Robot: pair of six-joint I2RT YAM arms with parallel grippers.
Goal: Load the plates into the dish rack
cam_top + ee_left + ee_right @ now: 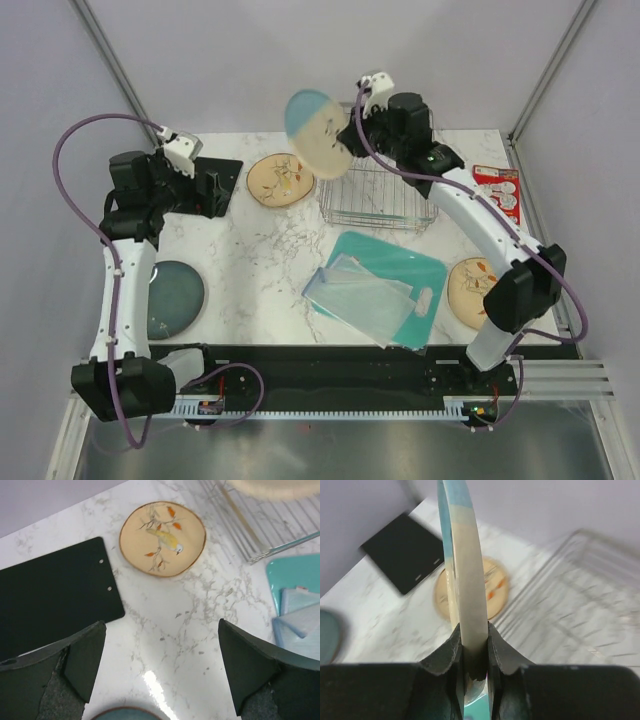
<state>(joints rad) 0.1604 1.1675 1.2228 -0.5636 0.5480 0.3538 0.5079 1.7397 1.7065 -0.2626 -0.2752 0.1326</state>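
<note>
My right gripper [352, 128] is shut on the rim of the cream-and-light-blue plate [316, 132] and holds it edge-up in the air, above the left end of the silver wire dish rack [378, 200]. In the right wrist view the plate [465, 580] stands between my fingers, the rack [580, 595] below right. A tan plate [280, 180] lies flat left of the rack; it also shows in the left wrist view [162, 538]. Another tan plate [472, 290] lies at the right edge. The dark grey-blue plate [175, 298] lies at the left. My left gripper [160, 665] is open and empty above the table.
A flat black mat [212, 186] lies at the back left. A teal cutting board [392, 285] with clear bags on it sits in front of the rack. A red-and-white card [498, 190] lies at the back right.
</note>
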